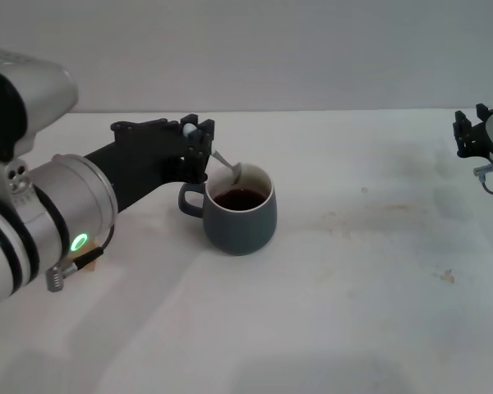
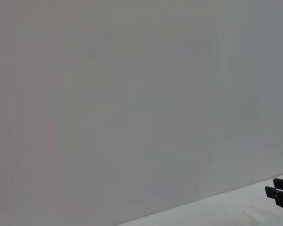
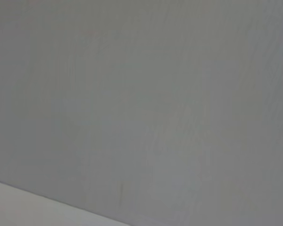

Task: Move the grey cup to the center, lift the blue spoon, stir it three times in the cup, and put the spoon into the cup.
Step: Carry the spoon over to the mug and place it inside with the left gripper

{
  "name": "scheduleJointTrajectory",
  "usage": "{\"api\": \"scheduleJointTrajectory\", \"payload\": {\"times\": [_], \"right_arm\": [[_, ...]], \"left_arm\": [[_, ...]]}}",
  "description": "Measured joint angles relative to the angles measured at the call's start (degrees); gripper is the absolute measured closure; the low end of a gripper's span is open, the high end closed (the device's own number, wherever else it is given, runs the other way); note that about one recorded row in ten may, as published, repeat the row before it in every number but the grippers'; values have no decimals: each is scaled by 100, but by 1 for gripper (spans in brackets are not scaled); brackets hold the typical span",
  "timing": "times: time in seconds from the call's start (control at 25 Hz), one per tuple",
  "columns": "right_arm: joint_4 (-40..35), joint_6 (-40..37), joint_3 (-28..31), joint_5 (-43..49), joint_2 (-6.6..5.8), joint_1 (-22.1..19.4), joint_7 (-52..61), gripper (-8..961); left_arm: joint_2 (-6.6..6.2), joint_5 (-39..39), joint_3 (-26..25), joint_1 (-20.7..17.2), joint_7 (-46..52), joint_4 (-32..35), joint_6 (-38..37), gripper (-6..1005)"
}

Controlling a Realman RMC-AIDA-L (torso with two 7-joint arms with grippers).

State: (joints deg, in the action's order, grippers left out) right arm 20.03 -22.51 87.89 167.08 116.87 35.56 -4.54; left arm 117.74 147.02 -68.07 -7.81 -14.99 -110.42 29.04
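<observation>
- Three risks stand out to us, all around the left claw (image 1: 199, 135), which is closed on the pale upper end of the blue spoon (image 1: 227, 166). The spoon slants down and away from the claw, and its bowl sits at the far rim of the grey cup (image 1: 241, 210), just above the dark liquid.
- First, a tip or a shove: the cup stands on the desk (image 1: 353, 271) just below and beside the claw, its loop handle turned toward the claw. If we stir too wide, the spoon presses on the rim and may slide or tilt the cup.
- Second, a spill: the brown liquid lies fairly high inside the white wall. A fast stir, or a spoon dropped from where it hangs, could splash it onto the desk.
- Third, a slip in the grasp: the claw holds only the very end of a slim handle, so the spoon may swivel between the fingers and fall outside the cup when let go.
- The spoon looks shorter than the cup is tall, so we judge it must be lowered well inside before release.
- The right claw (image 1: 470, 135) is parked far off across the desk from the working claw; it is part open. The left wrist view shows it (image 2: 280, 193) as a small dark shape at the edge of the picture.
</observation>
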Motion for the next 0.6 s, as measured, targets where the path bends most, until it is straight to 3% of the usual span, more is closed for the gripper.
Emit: {"api": "scheduleJointTrajectory", "payload": {"times": [0.2,0.6], "right_arm": [[-8,-5,39,1,85,-12,-291,661],[10,-8,51,0,122,-118,-380,661]], "left_arm": [[11,-9,-21,344,8,327,61,839],[21,-81,-205,942,52,1114,-13,837]]}}
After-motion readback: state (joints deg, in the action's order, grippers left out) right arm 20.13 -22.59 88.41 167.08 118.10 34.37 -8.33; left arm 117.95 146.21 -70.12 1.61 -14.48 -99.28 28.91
